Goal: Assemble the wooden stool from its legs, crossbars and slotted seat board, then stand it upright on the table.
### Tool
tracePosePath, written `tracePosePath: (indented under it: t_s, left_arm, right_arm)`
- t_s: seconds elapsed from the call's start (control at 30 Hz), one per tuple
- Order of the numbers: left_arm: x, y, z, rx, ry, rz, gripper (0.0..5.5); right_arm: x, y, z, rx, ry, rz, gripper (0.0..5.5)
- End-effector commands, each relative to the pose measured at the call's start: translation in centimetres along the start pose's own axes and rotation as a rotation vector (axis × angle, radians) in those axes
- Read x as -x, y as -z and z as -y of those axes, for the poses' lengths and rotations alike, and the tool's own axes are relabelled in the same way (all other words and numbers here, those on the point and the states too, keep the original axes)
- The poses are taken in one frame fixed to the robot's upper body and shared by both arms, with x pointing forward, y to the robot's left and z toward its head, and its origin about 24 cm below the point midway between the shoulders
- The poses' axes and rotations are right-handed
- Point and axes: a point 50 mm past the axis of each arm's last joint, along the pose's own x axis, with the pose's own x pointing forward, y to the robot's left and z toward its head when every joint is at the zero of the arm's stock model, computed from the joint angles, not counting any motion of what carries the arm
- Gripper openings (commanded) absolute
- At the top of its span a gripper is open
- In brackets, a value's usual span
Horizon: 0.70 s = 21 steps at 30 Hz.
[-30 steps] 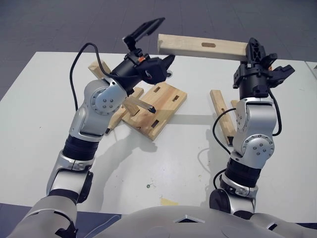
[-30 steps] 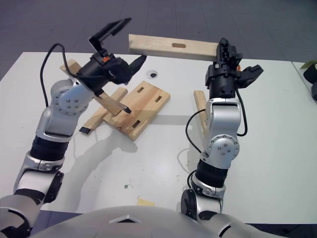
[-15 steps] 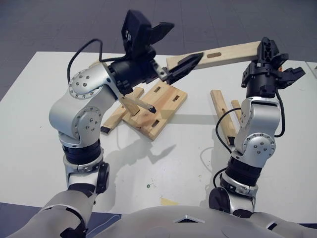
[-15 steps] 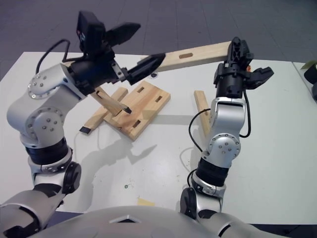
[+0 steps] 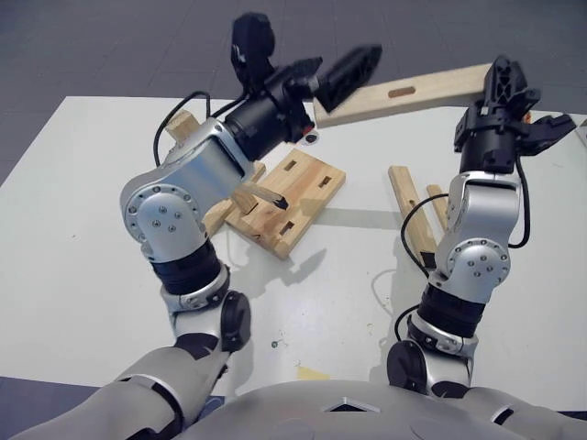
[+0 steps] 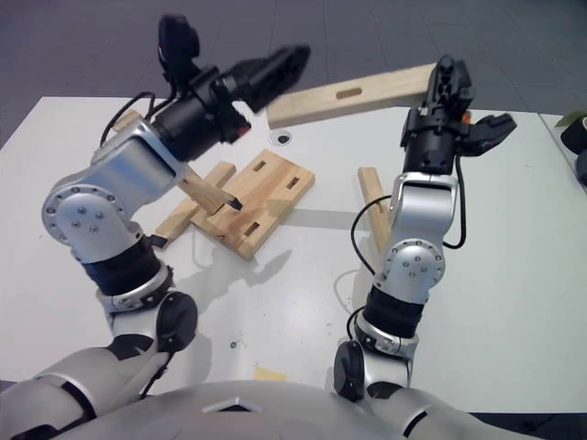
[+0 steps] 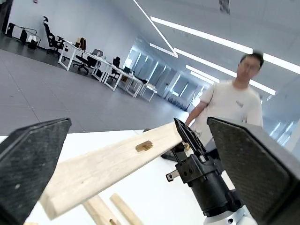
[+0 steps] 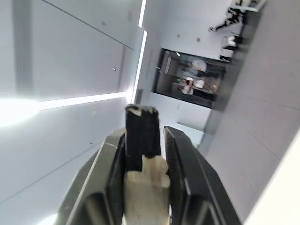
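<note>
My right gripper (image 5: 501, 84) is held high over the table's far right, shut on one end of a long slotted wooden bar (image 5: 404, 93). In the right wrist view both fingers (image 8: 140, 133) clamp the bar's black-tipped end. The bar slopes down to the left, and my left gripper (image 5: 335, 73) is open at its free end; in the left wrist view the bar (image 7: 112, 164) lies between the two wide-apart pads (image 7: 28, 164). The slotted seat board (image 5: 298, 197) rests tilted on the table with one leg (image 5: 249, 194) stuck in it.
Two loose wooden pieces (image 5: 410, 215) lie on the table at the right, beside my right arm. More pieces (image 5: 182, 124) lie at the far left and under the board's left edge (image 5: 215, 215). The near half of the white table (image 5: 303, 302) is bare.
The left arm swung up and turned, bringing its open fingers to the bar's free end. The right gripper tilted the bar so its held end is higher.
</note>
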Motion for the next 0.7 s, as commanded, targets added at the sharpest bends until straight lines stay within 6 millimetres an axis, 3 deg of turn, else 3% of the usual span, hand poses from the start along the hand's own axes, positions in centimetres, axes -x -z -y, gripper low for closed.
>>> tracePosePath:
  t_s: [0.03,0.17,0.3,0.47,0.7]
  left_arm:
    - [-1.3,-0.9,-0.7,0.301,-0.111,0.105,5.4]
    - [-1.6,-0.8,-1.6,0.451,-0.207,0.105,5.4]
    - [-1.6,-1.5,0.9,0.582,0.015,0.113,5.4]
    - [-0.8,-1.8,1.9,0.609,0.107,0.107,5.4]
    - [-1.0,-0.2,1.0,0.573,0.006,0.07,5.4]
  right_arm:
    - [-1.8,-0.1,-2.7,-0.044,-0.124,0.063,1.01]
    - [-2.5,1.0,-4.4,-0.095,-0.19,0.057,1.01]
    - [-2.6,3.5,-3.9,-0.106,-0.171,-0.001,1.01]
    - [-2.4,4.0,-3.7,-0.113,-0.162,-0.009,1.01]
    - [-2.6,4.7,-4.7,-0.179,-0.172,-0.028,1.01]
